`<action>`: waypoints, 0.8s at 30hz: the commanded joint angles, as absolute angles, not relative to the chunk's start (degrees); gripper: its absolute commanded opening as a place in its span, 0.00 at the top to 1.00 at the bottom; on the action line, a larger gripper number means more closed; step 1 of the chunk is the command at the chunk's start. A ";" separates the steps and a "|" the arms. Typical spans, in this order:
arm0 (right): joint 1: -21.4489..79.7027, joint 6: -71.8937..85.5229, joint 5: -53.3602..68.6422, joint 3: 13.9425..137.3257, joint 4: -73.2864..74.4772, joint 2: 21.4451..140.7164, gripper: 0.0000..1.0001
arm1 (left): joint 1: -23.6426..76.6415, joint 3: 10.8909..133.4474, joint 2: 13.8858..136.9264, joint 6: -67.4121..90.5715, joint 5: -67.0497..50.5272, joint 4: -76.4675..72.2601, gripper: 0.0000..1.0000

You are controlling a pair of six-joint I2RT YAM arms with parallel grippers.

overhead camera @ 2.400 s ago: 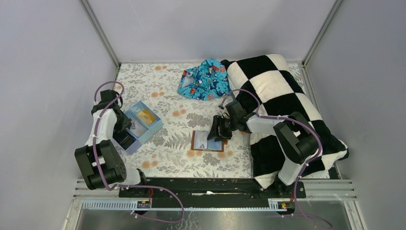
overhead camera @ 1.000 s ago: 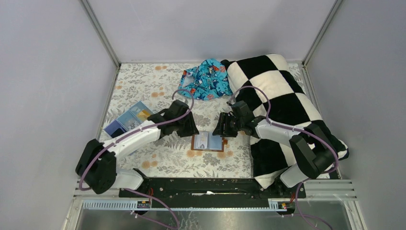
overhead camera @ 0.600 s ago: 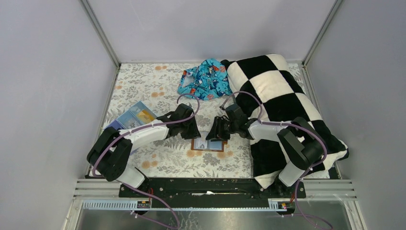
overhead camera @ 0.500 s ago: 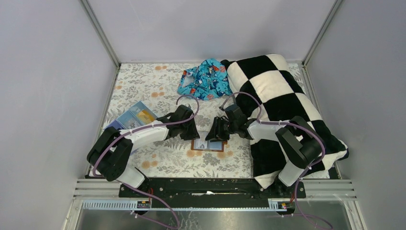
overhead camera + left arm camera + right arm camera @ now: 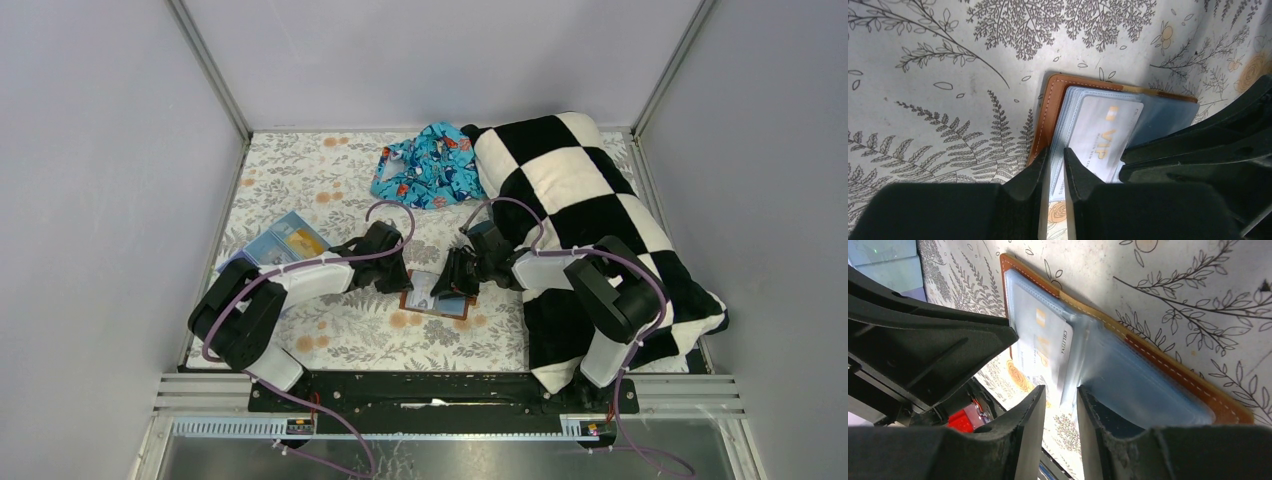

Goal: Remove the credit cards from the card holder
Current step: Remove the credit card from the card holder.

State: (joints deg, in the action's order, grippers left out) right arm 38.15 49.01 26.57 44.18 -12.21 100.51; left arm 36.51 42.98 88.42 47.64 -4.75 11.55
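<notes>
Grey walls (image 5: pixel 430 60) surround a fern-printed bench (image 5: pixel 300 170). At its centre the brown card holder (image 5: pixel 437 295) lies open, and the top credit card (image 5: pixel 1108 140) reads "VIP". The left pincer (image 5: pixel 1056 152) and right pincer (image 5: pixel 1060 388) are nearly closed, straddling the sleeve edges. I cannot tell whether they grip.

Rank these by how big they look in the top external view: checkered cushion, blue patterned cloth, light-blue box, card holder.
1. checkered cushion, by far the largest
2. blue patterned cloth
3. light-blue box
4. card holder, partly covered from above, so its gap to the box is unsure
</notes>
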 commanded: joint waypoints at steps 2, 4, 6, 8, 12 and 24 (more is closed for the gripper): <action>38.41 50.48 23.96 44.21 -14.59 102.13 0.66 | 36.65 41.13 91.14 47.37 -5.34 10.33 0.85; 38.33 51.58 24.91 43.39 -17.56 102.07 0.70 | 36.65 41.16 91.63 47.37 -5.62 10.37 0.87; 38.32 52.89 25.81 42.37 -20.68 101.98 0.73 | 36.66 41.01 91.92 47.57 -5.81 10.23 0.88; 38.23 53.80 26.60 41.31 -23.85 101.87 0.77 | 36.65 40.96 92.24 47.80 -6.04 9.94 0.88; 37.61 55.43 26.89 38.98 -27.70 101.04 0.89 | 36.65 40.90 92.35 48.45 -5.49 9.95 0.89; 33.25 54.90 30.36 34.20 -29.25 99.12 1.00 | 34.63 38.93 91.40 49.86 -6.11 9.67 0.90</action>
